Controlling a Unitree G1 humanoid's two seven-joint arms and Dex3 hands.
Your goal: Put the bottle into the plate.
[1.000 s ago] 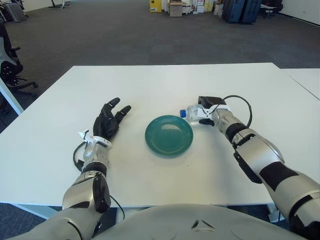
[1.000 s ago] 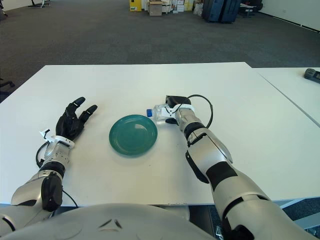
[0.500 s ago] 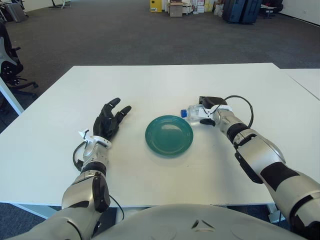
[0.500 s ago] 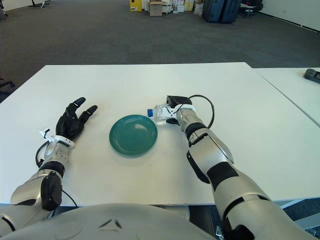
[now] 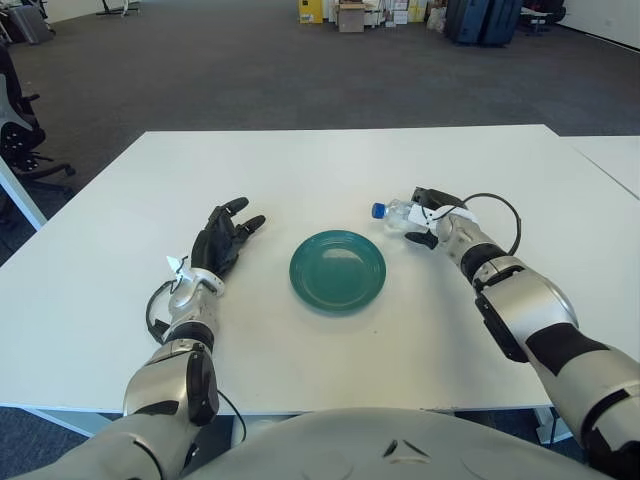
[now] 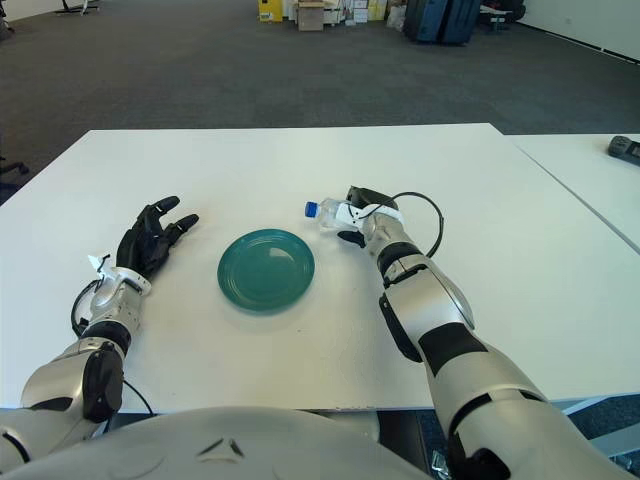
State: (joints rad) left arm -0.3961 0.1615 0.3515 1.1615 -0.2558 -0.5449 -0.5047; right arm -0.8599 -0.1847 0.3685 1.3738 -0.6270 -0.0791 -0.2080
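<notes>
A round green plate (image 5: 338, 270) lies on the white table (image 5: 320, 160) in front of me. My right hand (image 5: 428, 215) is shut on a small clear bottle (image 5: 398, 212) with a blue cap (image 5: 378, 210). The bottle is held on its side, cap pointing left, lifted a little off the table just beyond the plate's right rim. It also shows in the right eye view (image 6: 330, 213). My left hand (image 5: 222, 237) is part open above the table to the left of the plate, holding nothing.
A second white table (image 5: 612, 155) adjoins on the right, with a dark object (image 6: 624, 148) on it. An office chair (image 5: 18, 130) stands at far left. Boxes and cases (image 5: 400, 14) stand far back on the carpet.
My right hand has lifted the bottle off the table and moved slightly right and back. The left hand's fingers have shifted a little.
</notes>
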